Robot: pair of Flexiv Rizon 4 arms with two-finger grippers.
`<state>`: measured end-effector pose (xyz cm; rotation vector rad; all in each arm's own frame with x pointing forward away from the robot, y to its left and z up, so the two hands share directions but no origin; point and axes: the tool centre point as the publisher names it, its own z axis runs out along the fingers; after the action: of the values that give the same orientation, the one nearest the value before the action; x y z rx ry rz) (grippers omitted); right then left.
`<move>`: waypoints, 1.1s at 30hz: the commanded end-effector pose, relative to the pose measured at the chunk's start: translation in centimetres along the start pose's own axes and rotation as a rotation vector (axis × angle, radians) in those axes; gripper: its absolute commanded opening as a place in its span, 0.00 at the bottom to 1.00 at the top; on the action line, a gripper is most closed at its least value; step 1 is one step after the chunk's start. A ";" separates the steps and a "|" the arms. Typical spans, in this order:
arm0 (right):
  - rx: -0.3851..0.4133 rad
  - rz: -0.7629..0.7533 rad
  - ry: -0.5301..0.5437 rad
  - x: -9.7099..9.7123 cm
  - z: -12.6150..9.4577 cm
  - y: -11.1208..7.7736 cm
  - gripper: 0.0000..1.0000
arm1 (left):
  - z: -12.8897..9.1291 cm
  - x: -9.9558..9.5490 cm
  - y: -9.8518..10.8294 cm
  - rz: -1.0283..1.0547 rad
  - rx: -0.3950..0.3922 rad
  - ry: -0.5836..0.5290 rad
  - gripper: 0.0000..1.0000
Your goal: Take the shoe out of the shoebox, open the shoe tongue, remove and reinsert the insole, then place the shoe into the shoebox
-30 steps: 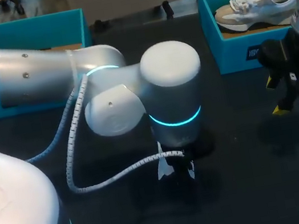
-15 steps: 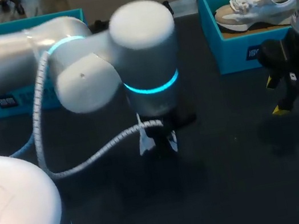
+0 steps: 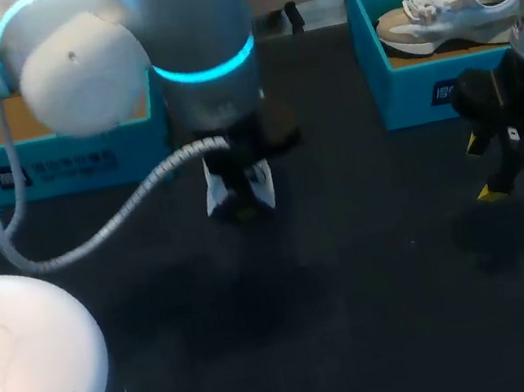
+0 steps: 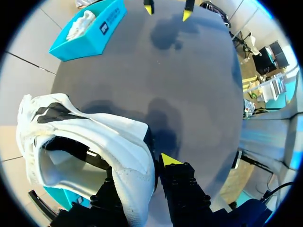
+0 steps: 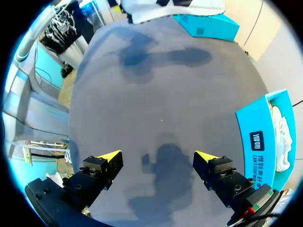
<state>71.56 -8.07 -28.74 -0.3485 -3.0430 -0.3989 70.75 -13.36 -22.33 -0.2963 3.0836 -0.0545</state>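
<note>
Gripping fingers: the left gripper [image 3: 237, 188] is closed on a white shoe [image 3: 214, 194]. In the left wrist view the shoe's [image 4: 94, 142] collar wall is pinched between the fingers [image 4: 182, 184]. One yellow tip is seen just beside the fabric, and the other is hidden behind the shoe.
Held shoe: it is carried above the dark worktop [image 3: 376, 267], just in front of the left shoebox [image 3: 64, 165]. Its opening is turned toward the wrist camera, and black markings are seen on its far end.
Left arm: the left arm [image 3: 75, 56] is brought in from the left, its wrist passing over the far right corner of the left shoebox.
Left shoebox: a teal box is set at the far left of the worktop, and a brown floor is seen inside.
Right shoebox: the right shoebox [image 3: 424, 76], also teal, is set at the far right. A second shoe [image 3: 448, 11], white and beige with laces, is set upright on its sole in it.
Right gripper: the right gripper [image 5: 158, 156] is held over bare worktop just in front of the right shoebox [image 5: 265, 137]. Its fingers are spread wide, and nothing is gripped between them.
Spacing: the two grippers are kept well apart, with open worktop between them.
</note>
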 end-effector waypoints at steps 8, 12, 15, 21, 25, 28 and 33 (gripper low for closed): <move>0.002 0.000 -0.002 0.1 0.0 0.0 1.00 | -5.5 -3.1 1.0 -0.043 -0.005 -0.007 0.00; 0.002 0.000 -0.002 0.1 0.0 0.0 1.00 | -5.5 -3.1 1.0 -0.043 -0.005 -0.007 0.00; 0.002 0.000 -0.002 0.1 0.0 0.0 1.00 | -5.5 -3.1 1.0 -0.043 -0.005 -0.007 0.00; 0.002 0.000 -0.002 0.1 0.0 0.0 1.00 | -5.8 -2.9 1.0 -0.032 -0.006 -0.009 0.00; 0.002 0.000 -0.002 0.1 0.0 0.0 1.00 | -6.3 -2.3 0.7 0.024 -0.030 -0.109 0.00; 0.002 0.000 -0.002 0.1 0.0 0.0 1.00 | -6.3 -2.3 0.8 0.051 -0.022 -0.141 0.00; 0.002 0.000 -0.002 0.1 0.0 0.0 1.00 | -7.5 -4.5 2.5 0.032 0.021 -0.143 0.00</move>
<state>71.56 -8.08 -28.74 -0.3488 -3.0430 -0.3989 73.88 -11.84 -15.55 -0.2397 2.9312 -0.0037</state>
